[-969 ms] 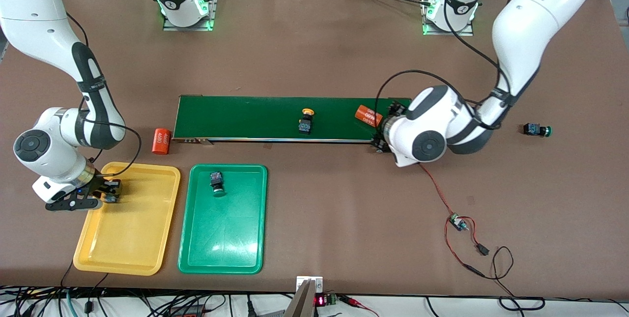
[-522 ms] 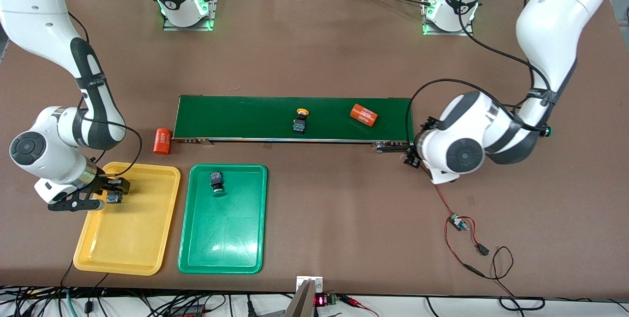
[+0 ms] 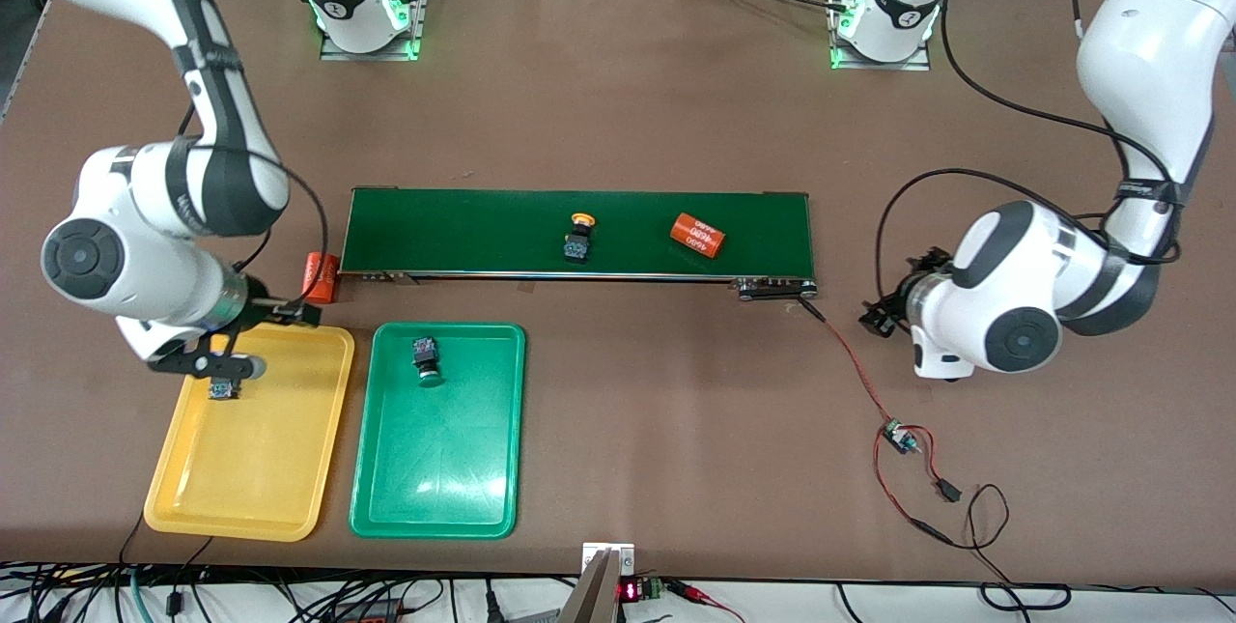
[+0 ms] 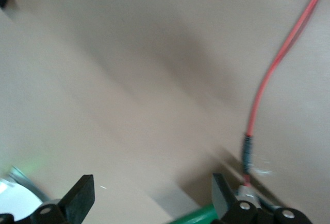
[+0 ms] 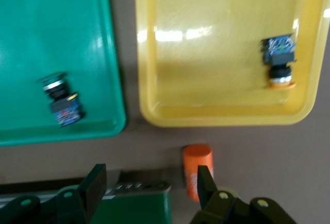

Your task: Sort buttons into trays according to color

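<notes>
two glossy rounded plastic trays, yellow tray (image 3: 290,497) and green tray (image 3: 483,507); both pincers, left pincer (image 4: 149,195) and right pincer (image 5: 149,183), gape empty.

The front view looks down across the whole table (image 3: 618,101). Both wrist views face downward; the right one shares the yellow tray (image 5: 154,54) (image 3: 183,497).

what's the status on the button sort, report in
Right gripper open, empty, over the yellow tray's edge; yellow button lies in that tray. Left gripper open, empty, over bare table. Another yellow button on conveyor belt.
</notes>
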Available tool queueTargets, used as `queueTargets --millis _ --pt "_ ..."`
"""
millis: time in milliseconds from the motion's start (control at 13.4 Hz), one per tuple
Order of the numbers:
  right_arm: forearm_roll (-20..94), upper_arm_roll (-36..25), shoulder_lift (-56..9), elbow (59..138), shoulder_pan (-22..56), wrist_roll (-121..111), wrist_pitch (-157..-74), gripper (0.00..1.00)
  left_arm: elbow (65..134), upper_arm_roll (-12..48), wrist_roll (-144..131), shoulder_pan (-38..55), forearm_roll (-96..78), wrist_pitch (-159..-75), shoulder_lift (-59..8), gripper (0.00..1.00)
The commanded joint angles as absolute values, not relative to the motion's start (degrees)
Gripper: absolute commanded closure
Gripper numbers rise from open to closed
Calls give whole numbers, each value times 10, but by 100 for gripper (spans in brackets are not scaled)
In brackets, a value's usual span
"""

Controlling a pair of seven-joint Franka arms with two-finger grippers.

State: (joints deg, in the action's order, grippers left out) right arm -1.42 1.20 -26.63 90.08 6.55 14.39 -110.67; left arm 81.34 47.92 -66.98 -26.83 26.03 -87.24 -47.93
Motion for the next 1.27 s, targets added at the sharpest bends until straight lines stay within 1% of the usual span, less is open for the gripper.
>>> queueTargets --millis 0,75,149,298,447,522,596,745,969,1044,1118,1193 --pt "-1 9 -237 914 104 208 -1073 20 819 469 -572 -285 269 -857 -464 0" --pt "-1 9 -231 917 122 228 -1057 20 821 462 -558 -285 268 -855 -458 0" --pt "0 10 -226 923 137 246 -1052 20 824 439 -526 -279 268 -856 -443 0" --pt "11 11 -214 946 172 300 -1062 20 840 395 -415 -274 264 -870 -411 0" --pt "11 11 -213 957 203 323 -1071 20 852 341 -320 -271 238 -876 -396 0" --pt "11 11 -213 967 217 336 -1078 16 875 314 -276 -265 230 -896 -380 0" --pt "11 13 -213 977 228 347 -1090 16 918 279 -223 -263 230 -942 -349 0" --pt "11 33 -209 1004 236 396 -1120 16 991 231 -150 -264 229 -1023 -308 0" --pt "7 47 -209 1029 251 430 -1168 14 1081 170 -52 -263 228 -1119 -268 0" --pt "7 51 -208 1033 255 438 -1188 14 1120 144 -35 -252 228 -1152 -253 0" --pt "5 52 -208 1034 257 440 -1207 11 1148 118 -29 -242 228 -1175 -233 0" --pt "2 52 -208 1040 264 440 -1222 10 1170 105 -18 -230 229 -1199 -216 0"
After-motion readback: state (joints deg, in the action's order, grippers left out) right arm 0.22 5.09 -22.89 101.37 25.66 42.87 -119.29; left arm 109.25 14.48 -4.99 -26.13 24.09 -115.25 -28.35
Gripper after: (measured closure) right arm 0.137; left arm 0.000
